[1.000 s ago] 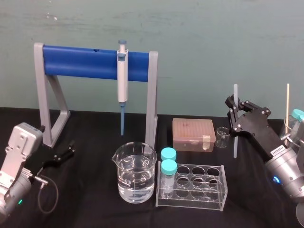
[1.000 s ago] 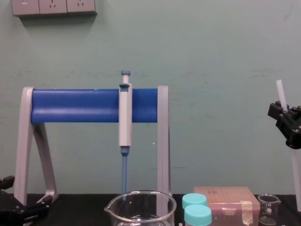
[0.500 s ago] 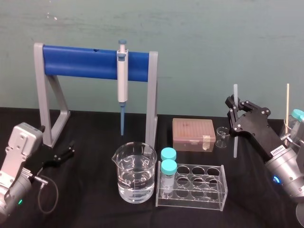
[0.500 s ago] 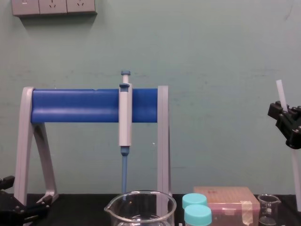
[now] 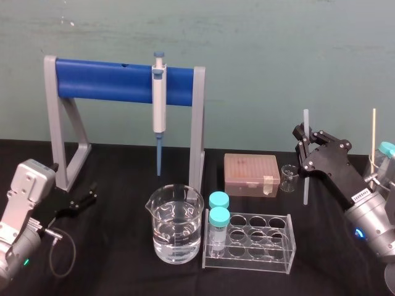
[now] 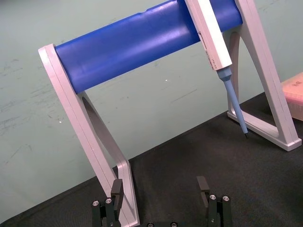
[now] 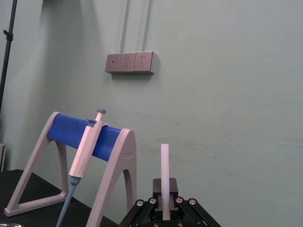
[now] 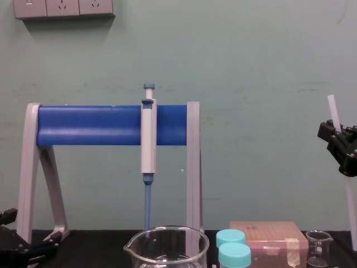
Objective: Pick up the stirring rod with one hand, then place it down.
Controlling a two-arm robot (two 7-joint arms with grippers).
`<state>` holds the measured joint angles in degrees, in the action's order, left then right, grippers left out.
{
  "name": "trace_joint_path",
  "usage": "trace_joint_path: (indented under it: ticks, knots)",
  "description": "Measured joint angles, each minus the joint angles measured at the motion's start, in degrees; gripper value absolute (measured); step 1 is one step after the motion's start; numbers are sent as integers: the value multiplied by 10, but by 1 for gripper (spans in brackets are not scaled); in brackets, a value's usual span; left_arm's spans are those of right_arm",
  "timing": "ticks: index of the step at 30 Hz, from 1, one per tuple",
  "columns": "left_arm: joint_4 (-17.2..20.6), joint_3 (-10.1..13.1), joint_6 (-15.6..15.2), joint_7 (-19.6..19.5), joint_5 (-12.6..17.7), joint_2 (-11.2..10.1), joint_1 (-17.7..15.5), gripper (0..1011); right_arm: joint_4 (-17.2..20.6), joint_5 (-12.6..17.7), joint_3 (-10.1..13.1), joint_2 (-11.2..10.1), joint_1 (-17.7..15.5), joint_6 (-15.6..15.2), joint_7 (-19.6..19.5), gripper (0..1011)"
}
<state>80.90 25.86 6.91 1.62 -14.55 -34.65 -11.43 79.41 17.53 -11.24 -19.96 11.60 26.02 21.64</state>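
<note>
At three o'clock the right gripper (image 5: 304,145) clamps the thin, translucent white stirring rod (image 5: 305,188) upright; the left gripper (image 5: 83,197), at eight o'clock, gapes idle.

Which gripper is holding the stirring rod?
The right gripper, clamped on the upright stirring rod; the left gripper rests open and empty, low by the stand.

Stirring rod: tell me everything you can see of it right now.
The stirring rod is a thin, straight, translucent white stick, glass or plastic by its look, with a squared top end. It stands nearly upright, leaning slightly in the chest view, clamped above its middle in the right end effector, which is shut on it, at the right of the table near the small beaker. Nothing else visibly touches it; whether its lower end clears the table is unclear.
</note>
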Motion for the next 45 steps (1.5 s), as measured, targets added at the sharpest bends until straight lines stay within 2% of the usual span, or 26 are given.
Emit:
trace_joint_path:
  ticks: [18,23,26,32,45]
  knots:
    - [0,0,0,0,0,0,0,1000,0,0,1,1,0,0,2,67]
    - [0,0,0,0,0,0,0,1000,1,4,1,2,0,1,23,67]
    - [0,0,0,0,0,0,0,1000,2,11,-5,3,4,2,50,67]
    - [0,0,0,0,0,0,0,1000,2,18,-15,5,8,0,79,67]
    - [0,0,0,0,0,0,0,1000,13,24,-29,3,4,-10,96,67]
